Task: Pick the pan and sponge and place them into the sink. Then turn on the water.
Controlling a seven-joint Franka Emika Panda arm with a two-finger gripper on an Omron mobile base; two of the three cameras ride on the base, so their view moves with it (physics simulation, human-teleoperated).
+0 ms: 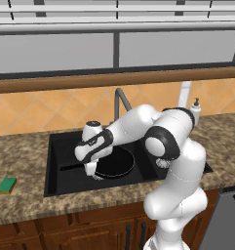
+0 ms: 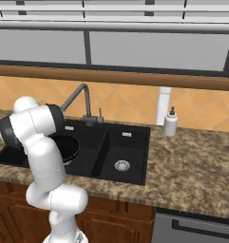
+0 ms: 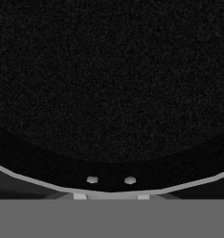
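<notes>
Sponge lies alone on the table in the left base view, well left of the sink; my arm reaches down into the large basin, my gripper clamped on the pan at its rim, handle pointing left. Right base view adds the smaller basin's bare floor, the faucet behind and a soap bottle. Hand view shows the pan's black inside close against my fingertips.

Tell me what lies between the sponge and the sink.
Bare granite counter. In the left base view, the sponge sits left of the sink with nothing lying on the stretch between them.
</notes>
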